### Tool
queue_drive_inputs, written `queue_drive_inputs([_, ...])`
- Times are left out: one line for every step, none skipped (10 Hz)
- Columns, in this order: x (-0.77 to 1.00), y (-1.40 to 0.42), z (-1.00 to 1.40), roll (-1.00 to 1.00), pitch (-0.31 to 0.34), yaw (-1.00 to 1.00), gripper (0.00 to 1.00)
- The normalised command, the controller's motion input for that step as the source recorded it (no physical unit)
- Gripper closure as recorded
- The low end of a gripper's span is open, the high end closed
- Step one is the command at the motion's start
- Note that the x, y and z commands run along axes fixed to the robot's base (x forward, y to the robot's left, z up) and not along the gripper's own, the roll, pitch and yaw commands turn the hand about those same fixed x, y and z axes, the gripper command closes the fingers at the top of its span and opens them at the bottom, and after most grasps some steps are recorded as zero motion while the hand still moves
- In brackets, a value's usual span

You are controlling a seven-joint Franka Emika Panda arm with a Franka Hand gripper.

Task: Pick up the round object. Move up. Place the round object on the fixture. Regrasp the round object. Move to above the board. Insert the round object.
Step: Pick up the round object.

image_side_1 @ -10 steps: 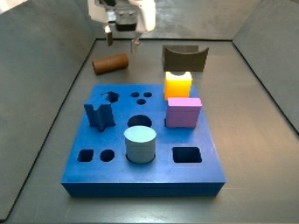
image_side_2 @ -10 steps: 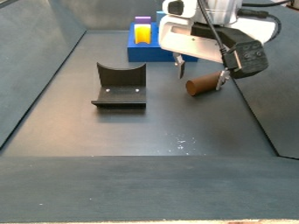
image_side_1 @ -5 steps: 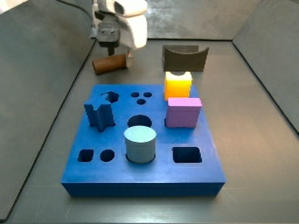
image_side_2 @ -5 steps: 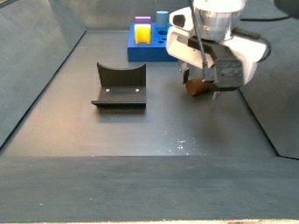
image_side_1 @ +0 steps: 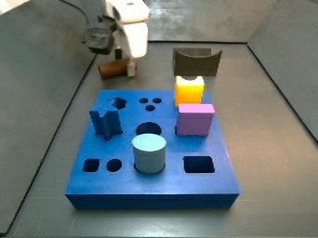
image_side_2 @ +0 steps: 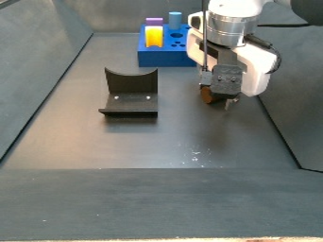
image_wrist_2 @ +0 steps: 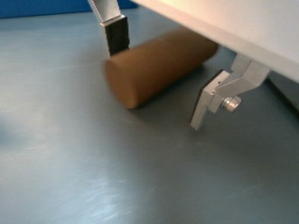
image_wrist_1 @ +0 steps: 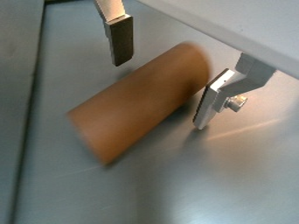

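The big blue board [image_side_1: 155, 139] sits on the grey floor [image_side_2: 151, 142], well away from the fingers, with coloured pegs standing in it. The dark fixture [image_side_2: 127, 93] with the curved notch stands off to one side of the fingers, also well apart, and nothing is on it yet.

The gripper [image_wrist_1: 170, 74] is low down over the floor in both side views, right at the round object [image_wrist_1: 142, 101]. The round object is a reddish-brown peg. It lies flat on its side on the floor.

In both wrist views the two silver fingers [image_wrist_2: 114, 26] are apart, with a wide gap. The peg lies in that gap. One finger is on one side of it and the other finger [image_wrist_2: 218, 96] is on the other side. Neither dark pad looks pressed on the peg yet, though one is very near it.

The peg's long way runs across the gap line, so the fingers face its round sides and not its flat ends. I think this is the pick-up step, just before the squeeze. The fingers only need to come together to grab it across its middle. Because it is round, it could roll a little if one pad touches first.
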Motion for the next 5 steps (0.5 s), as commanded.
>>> queue_drive_inputs([-0.12, 0.00, 0.00, -0.03, -0.120, 0.00, 0.00])
queue_drive_inputs([0.00, 0.00, 0.00, 0.00, 0.000, 0.00, 1.00])
queue_drive_inputs([0.00, 0.00, 0.00, 0.00, 0.000, 0.00, 1.00])
queue_drive_inputs([0.00, 0.00, 0.00, 0.00, 0.000, 0.00, 1.00])
queue_drive_inputs([0.00, 0.00, 0.00, 0.00, 0.000, 0.00, 1.00])
